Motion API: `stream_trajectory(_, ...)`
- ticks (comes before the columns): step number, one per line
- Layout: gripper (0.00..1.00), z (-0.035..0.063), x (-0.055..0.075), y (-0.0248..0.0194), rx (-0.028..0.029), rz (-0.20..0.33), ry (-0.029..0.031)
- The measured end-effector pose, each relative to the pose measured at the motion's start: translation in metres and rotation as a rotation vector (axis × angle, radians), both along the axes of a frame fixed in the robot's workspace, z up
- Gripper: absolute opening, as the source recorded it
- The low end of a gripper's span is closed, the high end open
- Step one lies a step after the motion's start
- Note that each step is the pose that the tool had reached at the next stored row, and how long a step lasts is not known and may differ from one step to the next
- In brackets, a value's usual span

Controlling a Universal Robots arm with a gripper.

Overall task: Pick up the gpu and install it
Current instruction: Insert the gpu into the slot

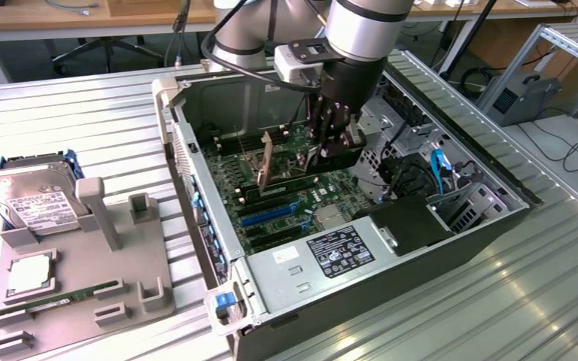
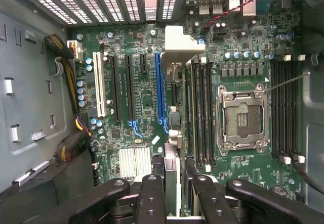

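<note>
In the wrist view, nearest the camera, the black fingers (image 2: 152,198) of the end effector (image 2: 172,196) stand on either side of a thin card seen edge-on: this is the gpu (image 2: 172,128), clamped between them and running away from the camera toward its silver bracket, which lies over the motherboard (image 2: 243,47). The card hangs between the blue expansion slot (image 2: 160,90) and the row of black memory slots (image 2: 201,113), beside the open CPU socket (image 2: 243,120); whether it touches a slot I cannot tell.

In the exterior view, the arm (image 1: 369,26) comes down steeply from above into the open computer case (image 1: 299,263), wrist pointing down, with the end effector (image 1: 331,154) low inside over the motherboard (image 1: 289,199) and the gpu (image 1: 266,169) standing upright on edge below it.

Farther off, at the exterior view's left, a grey holder (image 1: 88,278) rests on the slatted metal bench (image 1: 490,301), with a hard drive (image 1: 23,192) standing at its far end.
</note>
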State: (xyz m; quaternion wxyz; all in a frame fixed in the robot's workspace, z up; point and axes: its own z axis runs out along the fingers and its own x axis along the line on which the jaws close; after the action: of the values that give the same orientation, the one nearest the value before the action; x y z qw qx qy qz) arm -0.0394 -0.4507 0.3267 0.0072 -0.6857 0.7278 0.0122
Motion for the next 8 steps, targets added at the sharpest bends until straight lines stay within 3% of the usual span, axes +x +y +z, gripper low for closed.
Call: stream_trajectory(8,0.26,-0.0014,0.0,-0.0003,0.0,0.0,0.0)
